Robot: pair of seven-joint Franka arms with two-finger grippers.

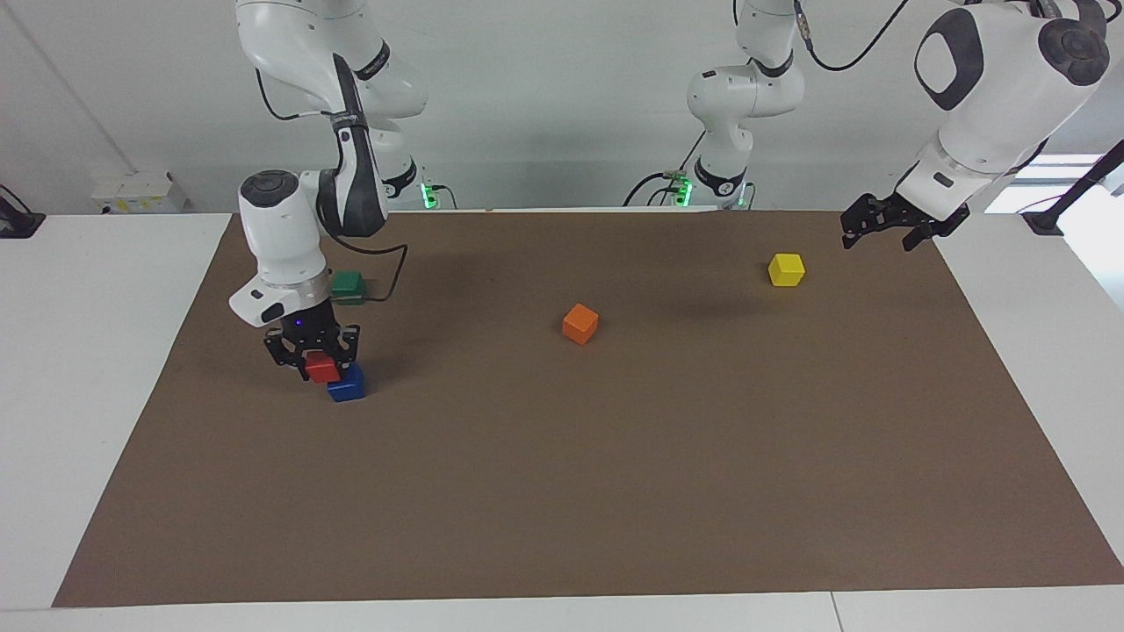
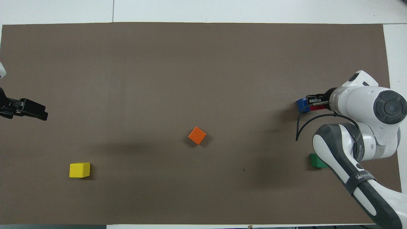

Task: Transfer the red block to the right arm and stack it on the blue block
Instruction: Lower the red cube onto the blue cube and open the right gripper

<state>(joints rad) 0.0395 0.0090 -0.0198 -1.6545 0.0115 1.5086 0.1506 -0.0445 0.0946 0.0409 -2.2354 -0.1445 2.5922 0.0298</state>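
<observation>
I see a brown paper mat (image 1: 562, 491) on white table (image 1: 88, 369), pale wall, right gripper (image 1: 314, 355) clamped on small red cube (image 1: 321, 367) over blue cube (image 1: 347, 384), left gripper (image 1: 887, 224) waiting, fingers apart.

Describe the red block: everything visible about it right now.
The red block is a small bright red cube with plain, matte-looking faces and crisp edges. The right tool is shut on it from above, with a black finger at either side. It sits at the right arm's end of the table, low over the blue block but offset from it, covering only part of its top. Whether the two cubes touch cannot be told. In the overhead view only a red sliver shows beside the tool.
</observation>
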